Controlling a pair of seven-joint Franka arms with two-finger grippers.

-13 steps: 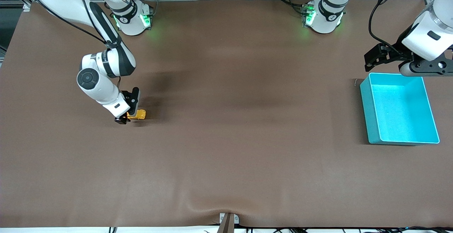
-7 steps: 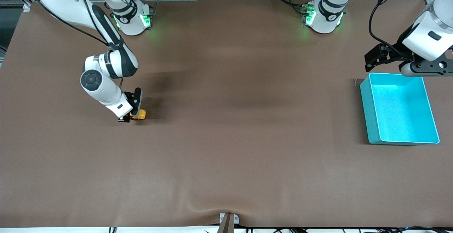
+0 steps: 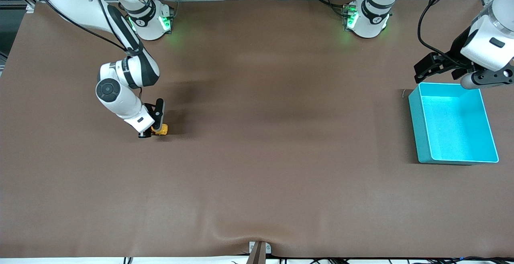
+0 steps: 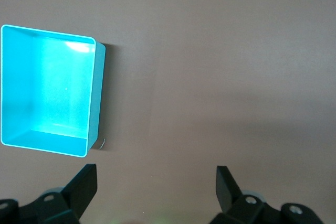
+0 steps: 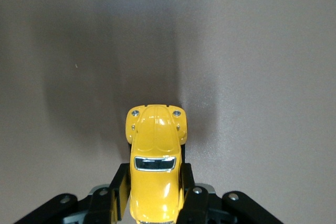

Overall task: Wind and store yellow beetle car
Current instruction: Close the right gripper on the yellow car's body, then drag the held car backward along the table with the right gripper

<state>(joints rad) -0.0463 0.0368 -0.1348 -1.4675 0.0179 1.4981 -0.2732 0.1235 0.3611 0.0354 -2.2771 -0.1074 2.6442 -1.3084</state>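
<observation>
The yellow beetle car (image 3: 162,129) sits low at the brown table toward the right arm's end. My right gripper (image 3: 154,130) is shut on it. In the right wrist view the car (image 5: 155,169) lies between the two dark fingers (image 5: 118,192), its rounded nose pointing away from the gripper. My left gripper (image 3: 431,68) hangs open and empty in the air over the table beside the turquoise bin (image 3: 453,122). In the left wrist view its black fingertips (image 4: 84,187) stand wide apart over bare table, with the bin (image 4: 50,90) off to one side.
The turquoise bin is empty and stands near the left arm's end of the table. The arm bases (image 3: 150,21) stand along the table's edge farthest from the front camera. A small clamp (image 3: 259,250) sits at the edge nearest it.
My right gripper has slid a short way toward the table's middle with the car in it. My left gripper has stayed by the bin.
</observation>
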